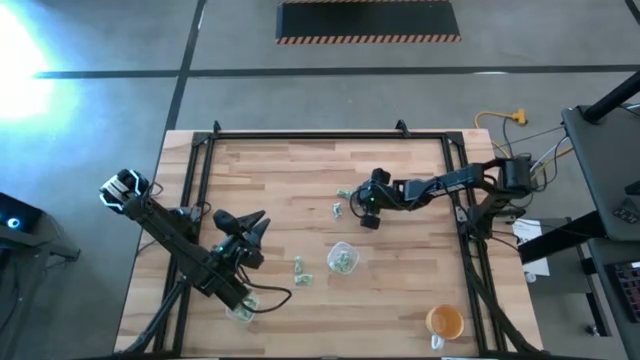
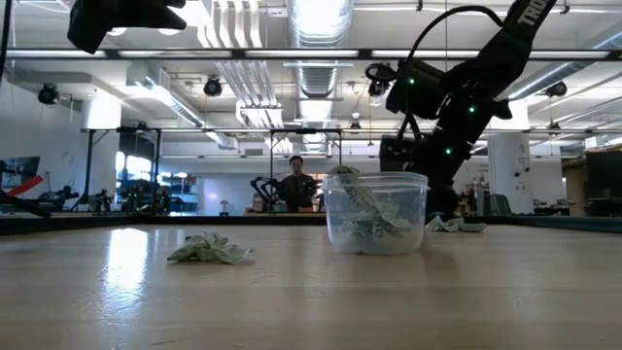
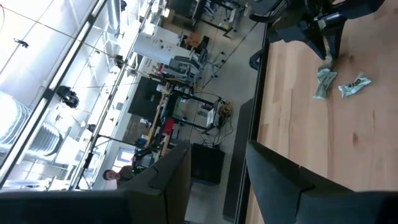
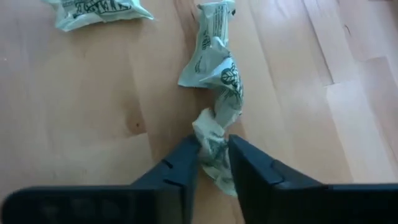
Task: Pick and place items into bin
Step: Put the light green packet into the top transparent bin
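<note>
Strong glare whitens the floor (image 1: 30,50) at the high view's upper left corner, while the wooden table (image 1: 300,190) is evenly lit. At table height, bright ceiling lights (image 2: 321,19) silhouette the arms, and the table's near edge is soft.

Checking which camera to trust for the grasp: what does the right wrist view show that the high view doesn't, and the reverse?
Only the right wrist view shows the right gripper with its fingers pinching a crumpled green-and-white wrapper. Only the high view shows the clear cup holding wrappers, the orange cup and the left gripper, raised off to the side. Both show the wooden table with a second wrapper nearby.
</note>
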Available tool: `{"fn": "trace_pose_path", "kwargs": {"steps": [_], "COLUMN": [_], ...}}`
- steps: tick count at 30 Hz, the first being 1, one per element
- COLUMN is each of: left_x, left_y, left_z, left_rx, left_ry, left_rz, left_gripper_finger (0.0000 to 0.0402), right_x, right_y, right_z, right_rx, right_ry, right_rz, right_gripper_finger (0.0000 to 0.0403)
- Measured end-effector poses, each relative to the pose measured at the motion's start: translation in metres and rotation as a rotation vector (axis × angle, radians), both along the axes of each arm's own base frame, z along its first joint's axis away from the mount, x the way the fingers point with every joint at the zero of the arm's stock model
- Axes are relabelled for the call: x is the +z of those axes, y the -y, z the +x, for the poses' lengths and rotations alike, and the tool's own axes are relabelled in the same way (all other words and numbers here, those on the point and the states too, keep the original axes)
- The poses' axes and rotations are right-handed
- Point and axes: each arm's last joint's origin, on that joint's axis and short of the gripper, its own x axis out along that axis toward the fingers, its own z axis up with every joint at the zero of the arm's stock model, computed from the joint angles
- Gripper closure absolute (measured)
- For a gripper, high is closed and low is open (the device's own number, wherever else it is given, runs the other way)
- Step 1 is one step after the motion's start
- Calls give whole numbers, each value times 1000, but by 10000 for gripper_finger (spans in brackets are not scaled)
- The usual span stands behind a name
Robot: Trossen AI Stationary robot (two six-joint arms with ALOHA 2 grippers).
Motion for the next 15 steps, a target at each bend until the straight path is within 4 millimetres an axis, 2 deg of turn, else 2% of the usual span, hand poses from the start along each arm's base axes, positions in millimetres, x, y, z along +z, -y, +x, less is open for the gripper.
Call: {"fn": "trace_pose_path", "kwargs": {"steps": [6,15], "left_x": [-1,-2], "left_y": [0,0], "left_z": [0,0], "left_rx": [0,0], "left_ry": [-6,-5], "left_rz": [1,1], "left_gripper_finger": [262,262], "right_x": [2,18], "right_y": [0,-4], "right_z": [-1,-6], "right_rx": [2,-1], "right_ry": [-4,28], "right_rz": [-1,4], "right_gripper_finger": [385,393]}}
